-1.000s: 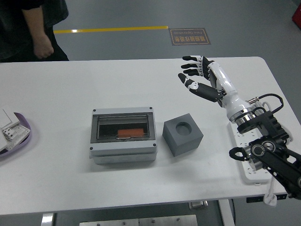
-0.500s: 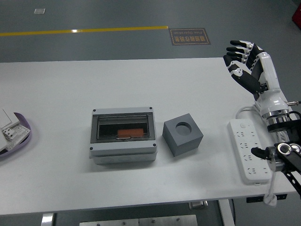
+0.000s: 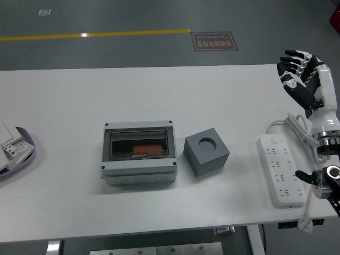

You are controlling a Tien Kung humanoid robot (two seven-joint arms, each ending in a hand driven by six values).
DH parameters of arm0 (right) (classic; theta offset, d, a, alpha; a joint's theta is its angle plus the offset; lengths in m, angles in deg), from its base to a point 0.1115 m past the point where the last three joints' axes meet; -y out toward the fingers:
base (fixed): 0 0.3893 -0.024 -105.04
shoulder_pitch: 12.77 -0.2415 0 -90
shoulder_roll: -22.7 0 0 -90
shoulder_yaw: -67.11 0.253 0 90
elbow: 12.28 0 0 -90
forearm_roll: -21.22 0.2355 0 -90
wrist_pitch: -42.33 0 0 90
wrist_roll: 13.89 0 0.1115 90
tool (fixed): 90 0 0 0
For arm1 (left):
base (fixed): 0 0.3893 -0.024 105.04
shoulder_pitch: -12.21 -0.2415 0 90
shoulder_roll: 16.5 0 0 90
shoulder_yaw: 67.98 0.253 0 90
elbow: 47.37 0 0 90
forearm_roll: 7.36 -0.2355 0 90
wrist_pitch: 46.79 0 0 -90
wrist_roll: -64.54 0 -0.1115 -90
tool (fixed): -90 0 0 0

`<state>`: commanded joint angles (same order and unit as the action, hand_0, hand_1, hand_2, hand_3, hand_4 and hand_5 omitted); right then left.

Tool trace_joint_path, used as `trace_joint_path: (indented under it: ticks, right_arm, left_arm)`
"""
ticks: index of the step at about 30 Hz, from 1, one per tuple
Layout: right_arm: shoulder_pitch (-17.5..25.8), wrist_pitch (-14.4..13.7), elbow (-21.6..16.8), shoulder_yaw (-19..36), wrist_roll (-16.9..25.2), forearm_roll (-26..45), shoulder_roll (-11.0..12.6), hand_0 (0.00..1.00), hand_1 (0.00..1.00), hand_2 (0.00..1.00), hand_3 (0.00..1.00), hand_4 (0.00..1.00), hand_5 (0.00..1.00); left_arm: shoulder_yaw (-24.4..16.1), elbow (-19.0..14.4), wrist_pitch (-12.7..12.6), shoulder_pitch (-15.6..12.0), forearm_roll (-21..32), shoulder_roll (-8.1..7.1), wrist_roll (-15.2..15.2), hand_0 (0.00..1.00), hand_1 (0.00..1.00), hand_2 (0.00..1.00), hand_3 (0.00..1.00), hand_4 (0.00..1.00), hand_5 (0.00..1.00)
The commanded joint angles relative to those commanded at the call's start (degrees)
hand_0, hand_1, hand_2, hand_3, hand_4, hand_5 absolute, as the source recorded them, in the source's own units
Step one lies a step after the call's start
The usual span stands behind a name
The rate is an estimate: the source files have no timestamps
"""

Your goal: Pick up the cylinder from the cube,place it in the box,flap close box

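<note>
Across the lower part of the view, a white table (image 3: 64, 95) is spread, and on its middle a grey box (image 3: 139, 152) is set with its dark see-through flap lying down over the opening. Through that flap an orange cylinder (image 3: 148, 150) can be seen lying on its side inside the box. Just beside the box, on its right and not touching it, a grey cube (image 3: 206, 150) is placed, its round top socket bare. Near the right edge a white power strip (image 3: 280, 169) is laid, with its cord looped beside it. Above the table's far right corner the right hand (image 3: 302, 75) is held up, fingers half curled and nothing grasped. At the left edge a purple-rimmed tray (image 3: 24, 154) is partly seen.
</note>
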<state>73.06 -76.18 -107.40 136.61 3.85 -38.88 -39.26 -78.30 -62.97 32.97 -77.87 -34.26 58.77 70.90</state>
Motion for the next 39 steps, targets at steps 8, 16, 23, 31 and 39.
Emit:
trace_joint_path:
  ticks: [8,16,23,31,39]
  right_arm:
    - [0.2,-0.1,0.1,0.4,0.3,0.0,-0.5,0.704,0.651,0.645,0.669,0.752,0.301]
    - [0.0,-0.3,0.0,0.6,0.6,-0.1,-0.8,0.703,0.652,0.646,0.670,0.760,0.302]
    - [-0.3,-0.4,-0.1,0.6,0.6,-0.3,-1.1,0.704,0.653,0.646,0.671,0.767,0.297]
    - [-0.2,-0.3,-0.1,0.8,0.4,-0.5,-1.2,0.704,0.653,0.646,0.673,0.783,0.297]
    - [-0.2,-0.4,-0.1,0.6,0.2,-0.5,-1.2,0.705,0.652,0.648,0.676,0.799,0.314]
  left_arm:
    - [0.2,0.1,0.0,-0.2,0.4,0.17,-0.2,0.513,0.561,0.560,0.605,0.723,0.175]
    - [0.9,0.1,-0.1,-0.3,1.7,0.55,-0.6,0.511,0.561,0.560,0.604,0.723,0.174]
    - [1.5,0.0,-0.2,0.3,2.7,0.73,-0.9,0.512,0.560,0.560,0.605,0.724,0.175]
    - [1.6,0.0,-0.2,0.4,2.9,0.82,-0.9,0.513,0.560,0.560,0.604,0.723,0.177]
    - [1.7,0.0,-0.2,0.4,3.2,0.99,-1.0,0.512,0.561,0.560,0.604,0.723,0.177]
